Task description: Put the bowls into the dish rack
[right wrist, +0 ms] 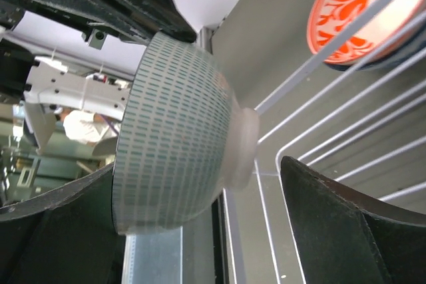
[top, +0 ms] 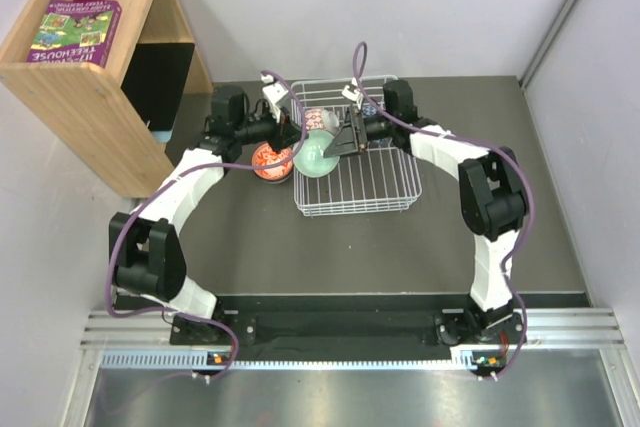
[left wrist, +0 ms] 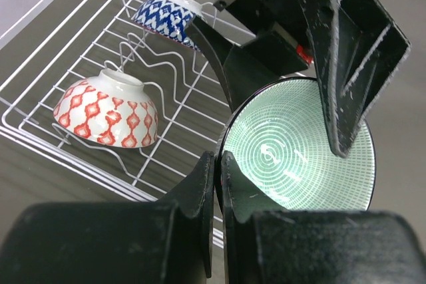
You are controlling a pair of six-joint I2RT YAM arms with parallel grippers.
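Left fingers (left wrist: 200, 191) pinching rim of pale green round ceramic bowl (left wrist: 296, 157), tipped sideways at white wire dish rack (top: 360, 210) rim; right fingers (right wrist: 333, 217) spread, straddling bowl.

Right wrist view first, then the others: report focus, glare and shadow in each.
Right wrist: the pale green round ceramic bowl is sharp, the black jaws beside it dark and featureless, the orange-red patterned bowl slightly soft. Left wrist: glare inside the green bowl, near jaws blurred, the red-and-white patterned bowl crisp. Top external: even light, no hard shadow by the white wire dish rack.
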